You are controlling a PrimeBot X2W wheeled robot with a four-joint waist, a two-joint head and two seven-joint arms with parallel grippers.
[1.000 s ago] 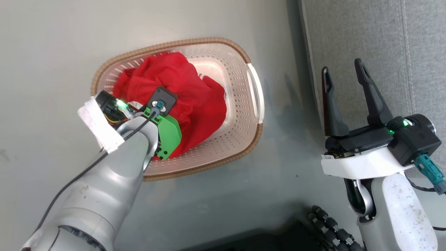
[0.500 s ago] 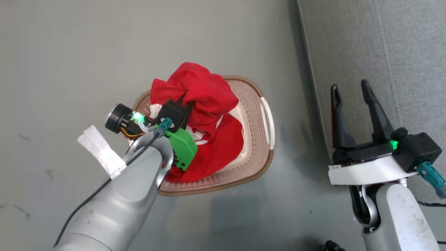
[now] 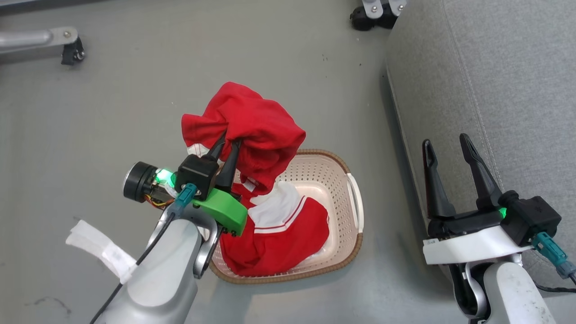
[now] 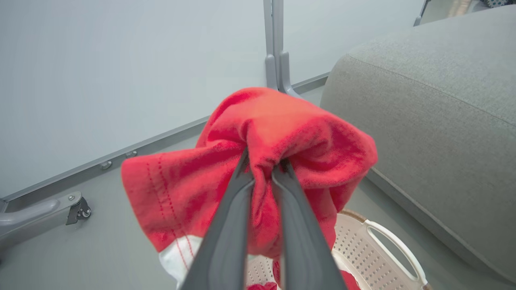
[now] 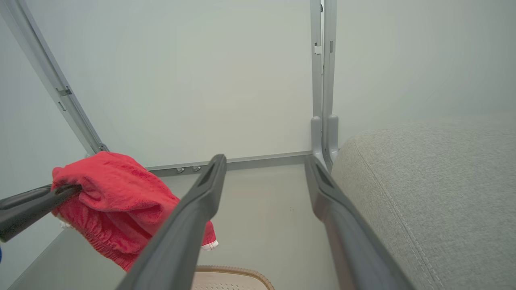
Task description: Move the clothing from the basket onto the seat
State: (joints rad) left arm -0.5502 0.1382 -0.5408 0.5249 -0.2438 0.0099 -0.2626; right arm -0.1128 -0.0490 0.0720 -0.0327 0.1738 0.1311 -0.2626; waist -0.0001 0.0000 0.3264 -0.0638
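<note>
My left gripper is shut on a plain red garment, which hangs bunched above the far left part of the basket. In the left wrist view the two fingers pinch a fold of that red clothing. A second red garment with a white panel and stripes lies inside the basket. My right gripper stands open with nothing between its fingers, at the left edge of the grey seat. The right wrist view shows the held garment to the left and the seat to the right.
The basket stands on a grey floor just left of the seat. Metal frame feet with casters stand at the far left and far middle. A pale wall panel with a metal post rises behind.
My left gripper has lifted the plain red garment up out of the basket, uncovering the striped one below. The head camera has risen and shifted, so the basket looks smaller and lower.
</note>
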